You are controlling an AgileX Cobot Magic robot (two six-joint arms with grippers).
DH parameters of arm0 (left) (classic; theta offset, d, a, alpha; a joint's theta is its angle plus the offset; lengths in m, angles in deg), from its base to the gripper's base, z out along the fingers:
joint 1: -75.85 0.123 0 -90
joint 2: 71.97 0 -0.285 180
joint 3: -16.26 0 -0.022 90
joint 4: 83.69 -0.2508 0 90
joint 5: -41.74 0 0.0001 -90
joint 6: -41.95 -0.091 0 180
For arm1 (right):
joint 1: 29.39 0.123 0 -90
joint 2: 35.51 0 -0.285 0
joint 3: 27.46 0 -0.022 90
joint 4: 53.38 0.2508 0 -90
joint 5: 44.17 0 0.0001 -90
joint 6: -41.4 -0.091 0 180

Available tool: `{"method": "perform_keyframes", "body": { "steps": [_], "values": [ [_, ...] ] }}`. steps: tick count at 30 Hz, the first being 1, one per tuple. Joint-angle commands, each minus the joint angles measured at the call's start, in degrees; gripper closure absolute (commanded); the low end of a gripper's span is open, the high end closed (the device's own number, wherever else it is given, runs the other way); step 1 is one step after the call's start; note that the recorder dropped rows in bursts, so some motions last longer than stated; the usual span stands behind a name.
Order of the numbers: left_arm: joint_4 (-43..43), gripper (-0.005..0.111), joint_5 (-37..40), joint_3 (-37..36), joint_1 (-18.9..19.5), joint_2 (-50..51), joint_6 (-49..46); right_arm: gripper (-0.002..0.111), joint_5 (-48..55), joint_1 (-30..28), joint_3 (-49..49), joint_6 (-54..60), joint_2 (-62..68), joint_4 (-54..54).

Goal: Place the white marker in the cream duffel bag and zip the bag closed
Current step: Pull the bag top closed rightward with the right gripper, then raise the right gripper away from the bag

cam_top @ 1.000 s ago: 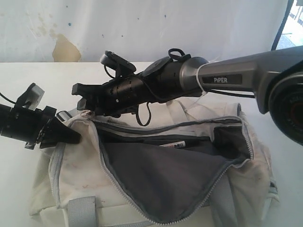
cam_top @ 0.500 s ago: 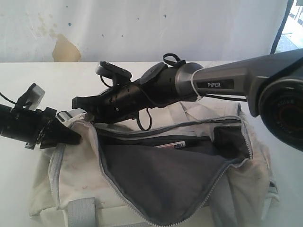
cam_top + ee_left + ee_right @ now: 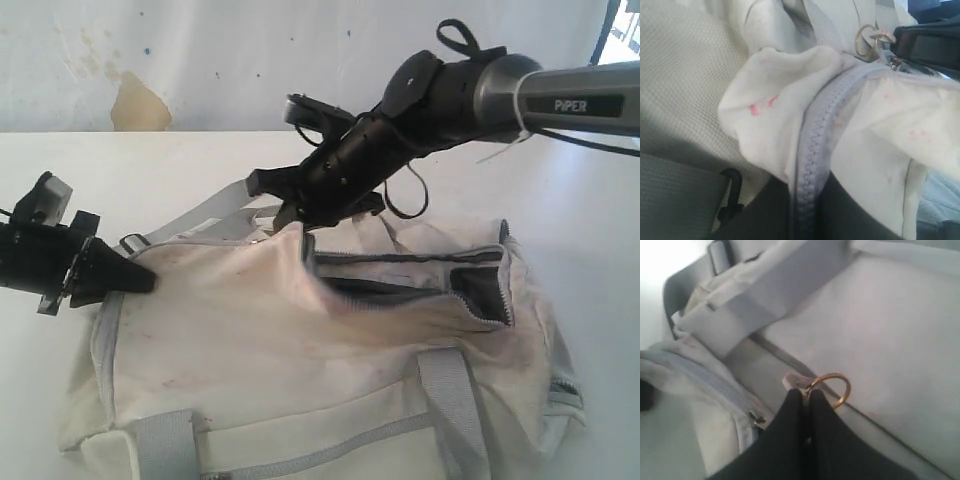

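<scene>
Over the bag [image 3: 250,330], the right gripper [image 3: 804,392] pinches the zip ring [image 3: 842,385], zip [image 3: 812,150] roughly half closed, marker unseen, while the left gripper [image 3: 145,283] clamps the bag's end

The duffel bag [image 3: 250,330] lies on the table [image 3: 180,170]. The left gripper [image 3: 140,280] meets the bag's left end. The right gripper [image 3: 285,212] sits above the rear top edge, at the pull ring [image 3: 832,387]. The unzipped opening [image 3: 420,282] lies to its right.
</scene>
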Motion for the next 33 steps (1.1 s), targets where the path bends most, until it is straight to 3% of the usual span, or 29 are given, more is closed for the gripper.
{"method": "perform_keyframes", "body": {
  "steps": [1,11,22,33],
  "values": [
    [2.52,0.107,1.17,0.13,3.07,0.01,0.68,0.108,2.53,-3.75,-0.08,-3.59,-2.23,-8.13],
    [3.43,0.107,3.03,0.13,8.76,0.01,1.80,0.108,8.77,-12.72,-0.08,-7.63,-6.71,-20.47],
    [5.66,0.107,1.65,0.13,11.55,0.01,3.70,0.108,13.84,-21.70,-0.08,-8.54,-8.70,-21.74],
    [8.54,0.107,3.28,0.13,11.27,-0.09,-1.81,0.108,13.57,-21.06,-0.08,-6.00,-10.22,-12.01]
  ]
}}
